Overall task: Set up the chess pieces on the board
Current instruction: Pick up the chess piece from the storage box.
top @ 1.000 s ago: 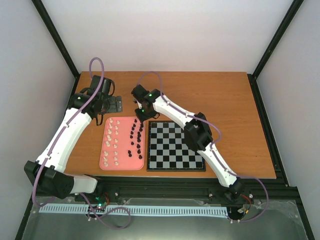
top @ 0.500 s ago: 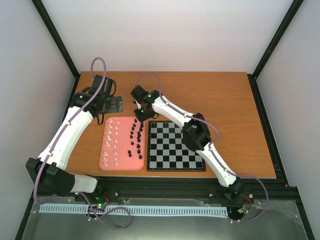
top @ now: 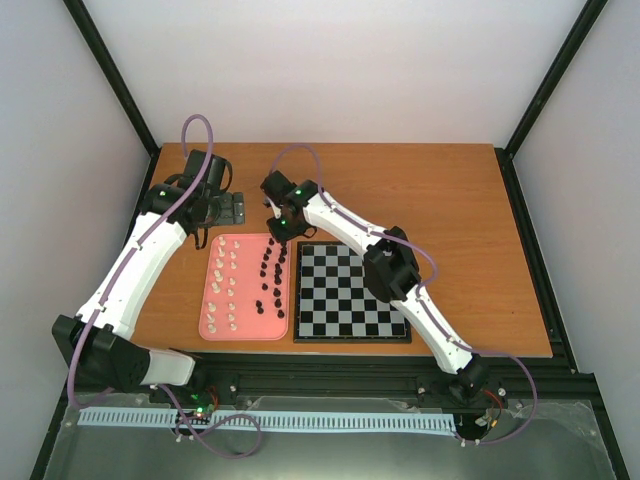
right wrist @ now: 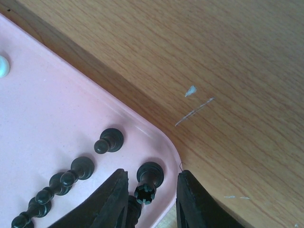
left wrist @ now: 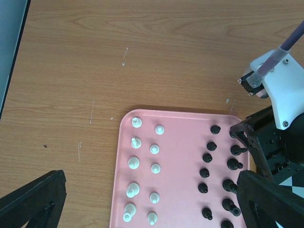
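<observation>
The black-and-white board [top: 350,295] lies bare to the right of a pink tray [top: 206,328]. On the tray stand the chess pieces, white ones [top: 228,285] in the left columns and black ones [top: 270,275] on the right. My right gripper [right wrist: 151,190] is low over the tray's far right corner, its fingers either side of a black rook [right wrist: 150,176] with small gaps on both sides. From above, the right gripper [top: 283,236] covers that corner. My left gripper [left wrist: 152,209] hangs open, high above the wood behind the tray's far left corner.
The wood behind the tray, under the left wrist, is bare. A black pawn [right wrist: 108,141] and more black pieces [right wrist: 71,173] stand close beside the rook. The tray's rim [right wrist: 161,137] curves just past the right finger.
The right gripper's jaws have narrowed around the black rook while staying over the tray corner. The left arm shifted slightly and its gripper stayed wide open.
</observation>
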